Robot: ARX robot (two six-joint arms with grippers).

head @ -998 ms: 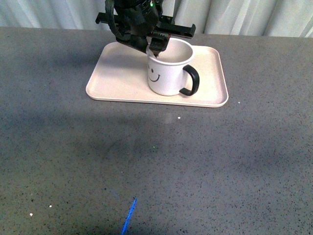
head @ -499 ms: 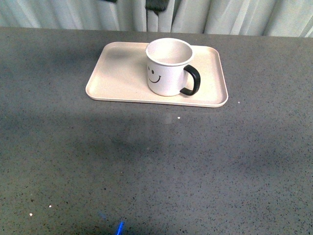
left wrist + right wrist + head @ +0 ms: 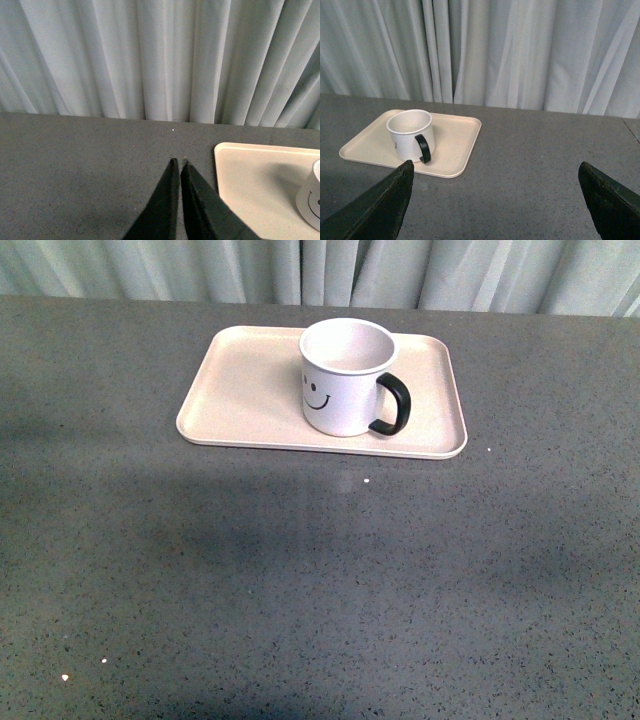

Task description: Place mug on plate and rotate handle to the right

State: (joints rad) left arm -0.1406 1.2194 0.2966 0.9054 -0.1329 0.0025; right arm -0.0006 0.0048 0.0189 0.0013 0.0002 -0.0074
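The white mug (image 3: 340, 380) with the smiley face stands upright on the pale pink-beige plate (image 3: 250, 390), right of its middle. Its black handle (image 3: 393, 405) points right and slightly toward the front. No gripper shows in the front view. In the left wrist view my left gripper (image 3: 179, 162) is shut with nothing in it, hovering over the grey table beside the plate (image 3: 250, 175); only an edge of the mug (image 3: 311, 200) shows. My right gripper (image 3: 495, 167) is open and empty, well back from the plate (image 3: 455, 145), mug (image 3: 410, 132) and handle (image 3: 423, 148).
A grey speckled table (image 3: 320, 580) spreads round the plate. Pale pleated curtains (image 3: 320, 270) hang behind the table's far edge. A few white specks (image 3: 366, 480) lie on the table.
The arm that hung over the mug's rim a second ago has pulled back out of the front view. The mug stays on the plate. The blue streak near the front edge is gone.
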